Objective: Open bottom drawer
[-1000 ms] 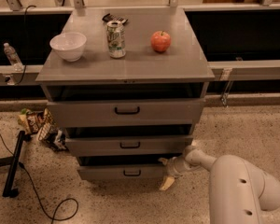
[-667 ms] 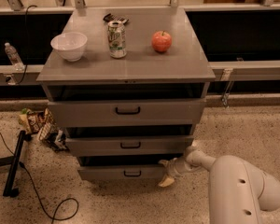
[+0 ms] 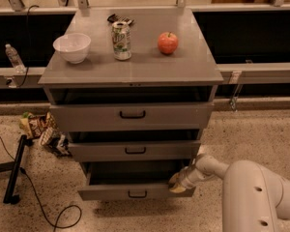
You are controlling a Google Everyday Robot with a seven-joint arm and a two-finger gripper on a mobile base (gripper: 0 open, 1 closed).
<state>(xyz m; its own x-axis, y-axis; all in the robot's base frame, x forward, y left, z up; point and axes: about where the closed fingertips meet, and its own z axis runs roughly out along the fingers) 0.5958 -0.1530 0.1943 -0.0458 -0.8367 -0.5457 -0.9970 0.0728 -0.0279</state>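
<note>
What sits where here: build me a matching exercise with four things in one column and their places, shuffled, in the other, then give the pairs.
Things
1. white bowl
2. soda can
3. red apple
4. pincer

Places
A. at the right end of the front of the bottom drawer, which is pulled partly out
B. on the cabinet top, right side of the picture
C. on the cabinet top, left side of the picture
D. on the cabinet top, between the other two things

Pairs: 1-C, 2-D, 3-B, 4-A
</note>
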